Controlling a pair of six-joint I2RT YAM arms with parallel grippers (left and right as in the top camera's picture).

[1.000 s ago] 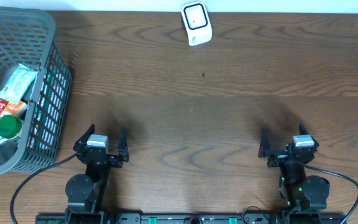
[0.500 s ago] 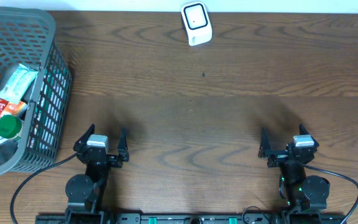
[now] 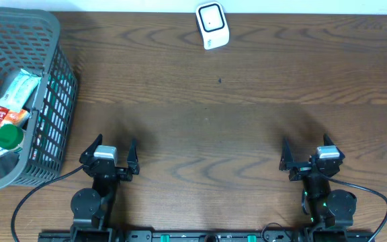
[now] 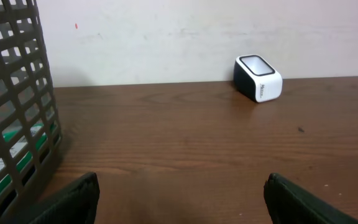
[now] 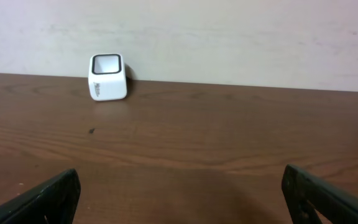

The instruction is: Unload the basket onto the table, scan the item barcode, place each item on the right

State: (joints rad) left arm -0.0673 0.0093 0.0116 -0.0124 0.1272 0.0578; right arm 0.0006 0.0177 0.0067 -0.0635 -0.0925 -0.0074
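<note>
A white barcode scanner (image 3: 212, 25) with a dark window stands at the table's far edge, also seen in the left wrist view (image 4: 258, 78) and the right wrist view (image 5: 107, 76). Packaged items (image 3: 9, 111) lie in the grey basket (image 3: 52, 47) at the left: a pale green packet, a red packet and something with a green cap. My left gripper (image 3: 109, 153) rests open near the front edge, nothing between its fingers (image 4: 73, 199). My right gripper (image 3: 306, 154) is open and empty too, fingers (image 5: 45, 198) spread wide.
The basket's mesh wall (image 4: 14, 112) rises close on the left of the left gripper. A wall runs behind the table's far edge. Brown wooden tabletop (image 3: 207, 128) lies between the grippers and the scanner.
</note>
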